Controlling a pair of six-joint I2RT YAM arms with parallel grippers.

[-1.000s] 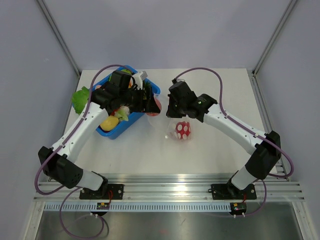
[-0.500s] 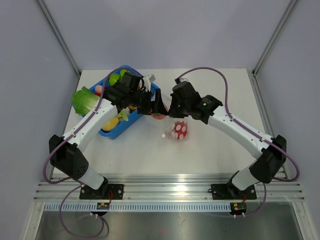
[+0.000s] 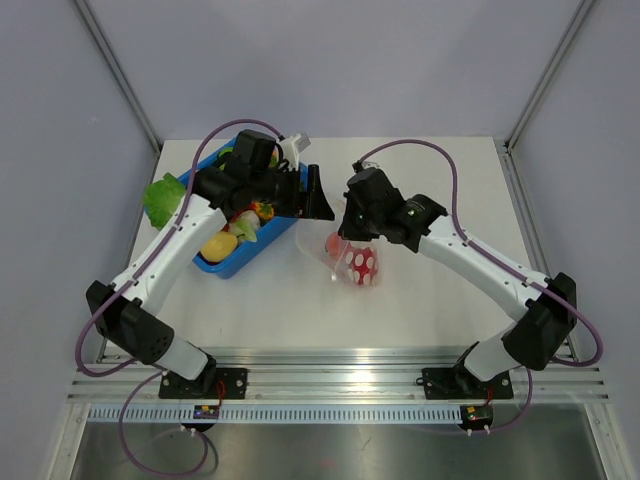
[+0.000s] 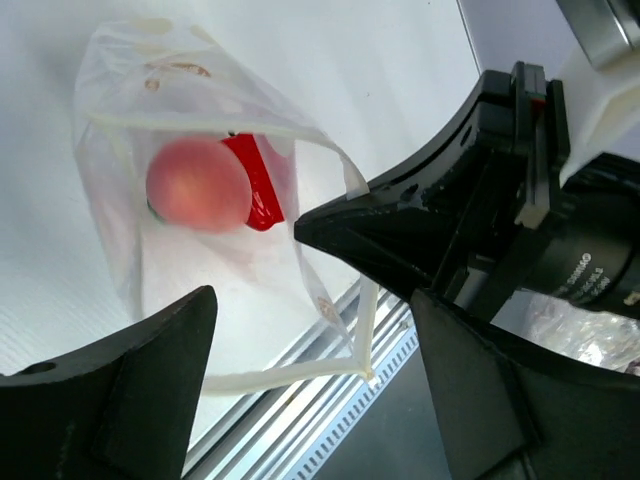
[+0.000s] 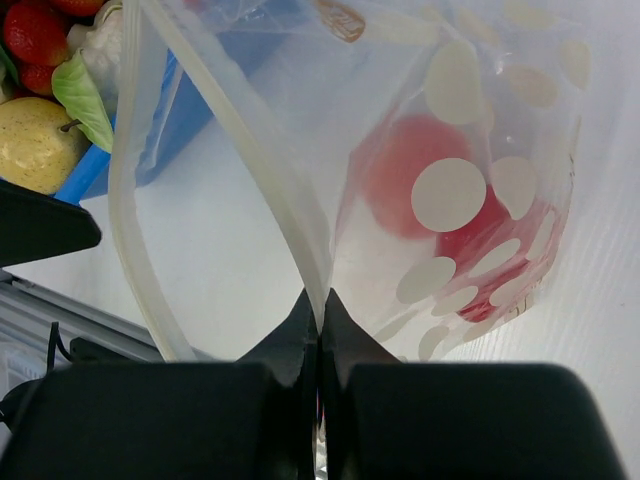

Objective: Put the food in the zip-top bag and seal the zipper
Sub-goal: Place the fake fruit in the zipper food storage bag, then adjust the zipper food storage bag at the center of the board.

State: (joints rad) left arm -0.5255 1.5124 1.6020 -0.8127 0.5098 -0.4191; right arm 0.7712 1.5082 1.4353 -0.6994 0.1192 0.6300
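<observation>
Left wrist view looks straight into the zip-top bag point(image 4: 150, 255), which lies on the white table point(image 3: 420, 300) between the two arms, its mouth gaping toward the camera. Inside sit a peach-coloured round fruit point(image 4: 198, 185) and a red piece point(image 4: 265, 190) touching it. The zipper point(image 4: 290, 372) runs as a pale strip round the open mouth, its two sides well apart. The right gripper point(image 5: 320, 300) is clenched on that rim, pinching the strip and holding the mouth up. The left gripper point(image 4: 312, 300) hovers over the opening, fingers spread, nothing between them. Near the bag stands the blue bin point(image 3: 222, 268), with a yellow pear point(image 5: 35, 140) and strawberries point(image 5: 30, 35) in it.

By my reading, loading is under way and more food waits in the bin. To do it well, the right pinch should be firm and raised so the mouth does not collapse. The left arm should lift straight away from the opening to avoid catching the thin strip. It should then bring each next piece through the widest part of the mouth and let go low.
</observation>
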